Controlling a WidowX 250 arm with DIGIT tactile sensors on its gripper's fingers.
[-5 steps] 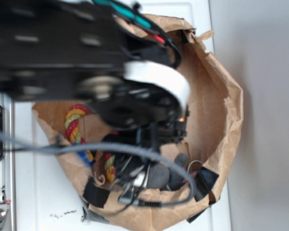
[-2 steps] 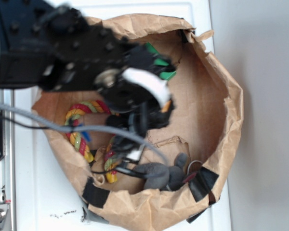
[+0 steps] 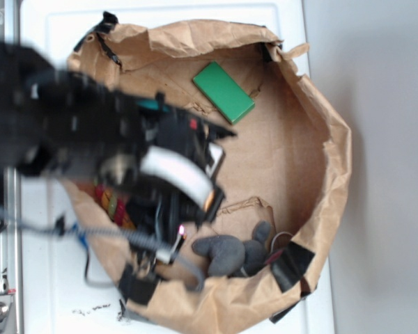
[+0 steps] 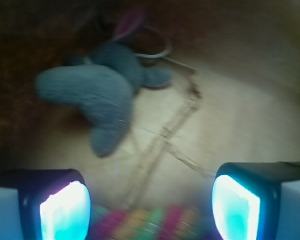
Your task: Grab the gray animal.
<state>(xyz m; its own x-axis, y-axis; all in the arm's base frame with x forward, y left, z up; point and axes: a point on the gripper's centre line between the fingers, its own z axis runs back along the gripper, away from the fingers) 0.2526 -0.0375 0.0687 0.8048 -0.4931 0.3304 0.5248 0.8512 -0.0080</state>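
So over on the left the blurry black arm [image 3: 76, 136] hangs across the crumpled brown paper bag [image 3: 320, 139]; a bit of red-yellow-green twisted rope [image 3: 115, 205] peeks out under it; the gripper [image 4: 150, 205] has its jaws spread wide apart with nothing between them, pads glowing cyan in the wrist view; right of that the gray animal [image 3: 226, 252], soft and lumpy plush, lies on the bag's floor near the lower wall, clear of the jaws; a flat green block [image 3: 223, 92] sits up top; black tape [image 3: 289, 268] patches the rim; white worktop [image 3: 56, 292] underneath.
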